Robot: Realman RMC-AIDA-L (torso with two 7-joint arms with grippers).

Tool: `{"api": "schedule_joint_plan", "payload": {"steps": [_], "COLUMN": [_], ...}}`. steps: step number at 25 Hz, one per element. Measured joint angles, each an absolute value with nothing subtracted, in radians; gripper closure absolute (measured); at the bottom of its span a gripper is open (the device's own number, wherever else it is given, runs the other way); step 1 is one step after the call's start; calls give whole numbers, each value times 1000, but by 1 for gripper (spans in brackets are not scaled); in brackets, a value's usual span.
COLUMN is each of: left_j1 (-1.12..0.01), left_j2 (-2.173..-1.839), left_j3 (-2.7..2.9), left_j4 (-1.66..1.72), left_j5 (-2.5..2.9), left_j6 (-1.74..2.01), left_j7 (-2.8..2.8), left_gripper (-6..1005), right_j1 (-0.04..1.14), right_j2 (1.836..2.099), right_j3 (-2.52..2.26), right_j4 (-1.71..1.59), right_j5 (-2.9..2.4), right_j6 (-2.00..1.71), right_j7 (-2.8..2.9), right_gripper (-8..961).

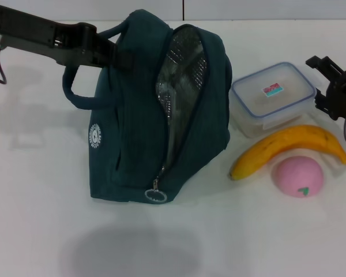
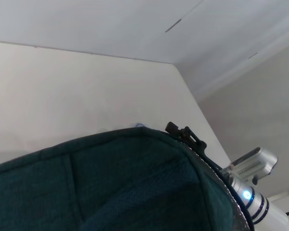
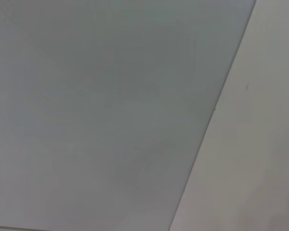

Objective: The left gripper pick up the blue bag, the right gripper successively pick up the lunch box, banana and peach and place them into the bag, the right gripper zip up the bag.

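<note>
Your left hand (image 1: 112, 53) pinches the blue bag (image 1: 155, 109) by its top, the bag upright on the bench (image 1: 40, 219), mouth unzipped, silver lining bare; lunch box (image 1: 273, 97) lidded, banana (image 1: 288, 150) and peach (image 1: 300, 176) beside it; right hand (image 1: 333, 86) near the box, its grip unreadable.

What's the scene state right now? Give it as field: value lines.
bag: blue bag upright on the table, zipper open, silver lining showing
left end effector: at the bag's top by the handle; pinching the bag
right end effector: at the right edge, beside the lunch box, holding nothing
lunch box: on table right of bag, lid on
banana: in front of lunch box
peach: just in front of banana
items in bag: none visible
</note>
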State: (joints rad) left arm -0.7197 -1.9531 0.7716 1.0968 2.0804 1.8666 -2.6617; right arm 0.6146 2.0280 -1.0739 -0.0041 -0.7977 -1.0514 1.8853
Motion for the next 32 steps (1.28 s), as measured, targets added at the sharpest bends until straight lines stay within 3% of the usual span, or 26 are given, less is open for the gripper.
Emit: {"api": "schedule_joint_plan", "payload": {"steps": [24, 32], "left_j1": [-717, -713], "left_j2": [-1956, -1956], "left_j3": [773, 773], "left_j4": [1069, 1073], "left_j5": [2069, 2069], "left_j6": [1871, 1877], "left_j7": [-2637, -2636], "left_gripper": [962, 962], "right_j1": [664, 642], "right_j2": [2028, 2028], "right_j3": [-1138, -1180], "right_j4": [-37, -77], "right_j5": [-798, -798], "right_j6": [-1009, -991], "right_j7": [1880, 1875], "right_gripper": [85, 359]}}
